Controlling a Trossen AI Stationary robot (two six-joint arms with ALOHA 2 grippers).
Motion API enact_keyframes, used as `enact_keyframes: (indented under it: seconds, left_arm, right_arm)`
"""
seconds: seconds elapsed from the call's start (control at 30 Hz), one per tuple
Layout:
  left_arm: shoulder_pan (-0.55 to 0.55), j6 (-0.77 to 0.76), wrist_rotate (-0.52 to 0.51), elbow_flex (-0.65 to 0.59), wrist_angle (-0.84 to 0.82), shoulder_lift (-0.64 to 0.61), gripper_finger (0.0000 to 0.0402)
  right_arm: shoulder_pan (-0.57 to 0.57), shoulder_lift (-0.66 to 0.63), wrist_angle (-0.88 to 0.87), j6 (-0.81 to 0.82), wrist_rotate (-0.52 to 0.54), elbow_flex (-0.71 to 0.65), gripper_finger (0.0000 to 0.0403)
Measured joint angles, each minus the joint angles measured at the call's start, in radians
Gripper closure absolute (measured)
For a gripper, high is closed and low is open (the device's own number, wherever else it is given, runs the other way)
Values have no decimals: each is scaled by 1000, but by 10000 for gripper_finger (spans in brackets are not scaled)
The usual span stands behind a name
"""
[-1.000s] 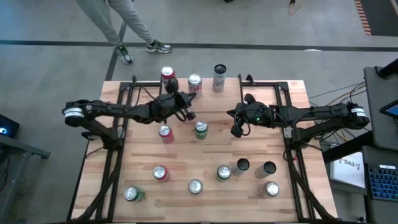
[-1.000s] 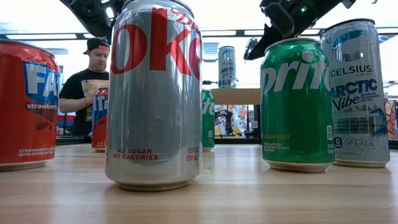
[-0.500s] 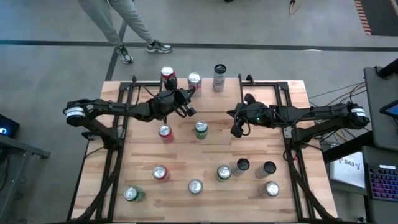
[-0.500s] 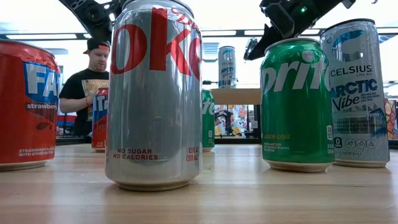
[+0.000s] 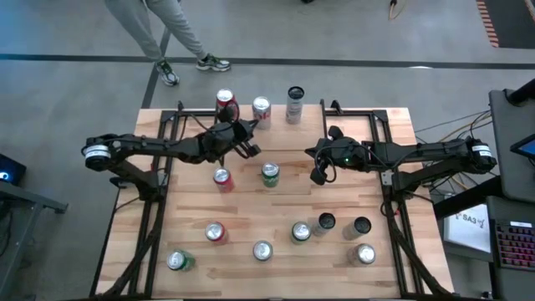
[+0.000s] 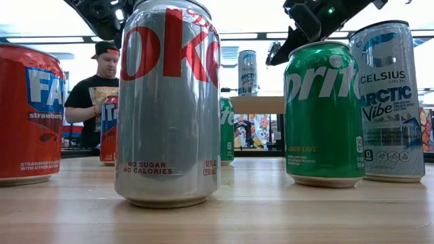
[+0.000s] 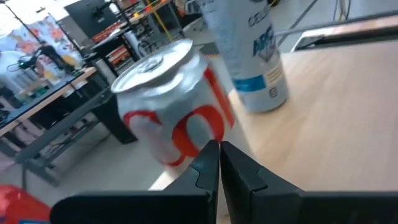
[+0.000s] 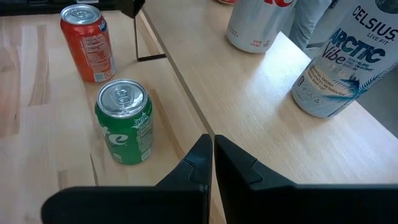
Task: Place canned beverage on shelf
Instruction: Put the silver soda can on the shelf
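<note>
The small raised light-wood shelf point(image 5: 276, 138) on thin black legs stands at the far middle of the table, already carrying a red can point(image 5: 225, 101), a silver-and-red cola can point(image 5: 262, 109) and a tall pale slim can point(image 5: 294, 102) along its far edge. The left gripper point(image 5: 250, 148), fingers pressed together and holding nothing, hovers over the shelf's left end, just near of the red and silver cans. The right gripper point(image 5: 318, 174), also shut and empty, hangs off the shelf's right near corner. The closest can off the shelf, an upright green can point(image 5: 270, 173), stands just near of the shelf between both grippers, slightly nearer the left; its long axis is vertical, favouring a sideways grasp.
</note>
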Motion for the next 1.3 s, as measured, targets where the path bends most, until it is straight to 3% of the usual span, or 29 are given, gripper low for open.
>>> enact_keyframes:
  seconds: [0.2, 0.97, 1.03, 1.2, 1.3]
  left_arm:
    - [9, 5, -56, 0, 1, 0, 402]
    - [-10, 16, -84, 0, 98, 5, 402]
    - [-21, 13, -59, 0, 100, -4, 402]
    - [-25, -21, 183, 0, 100, 0, 402]
    - [-25, -37, 179, 0, 99, 12, 402]
  right_arm:
    - [0, 0, 0, -7, 0, 0, 394]
    - [0, 0, 0, -6, 0, 0, 394]
    - [0, 0, 0, -6, 0, 0, 394]
    - [0, 0, 0, -6, 0, 0, 394]
    - [0, 0, 0, -6, 0, 0, 394]
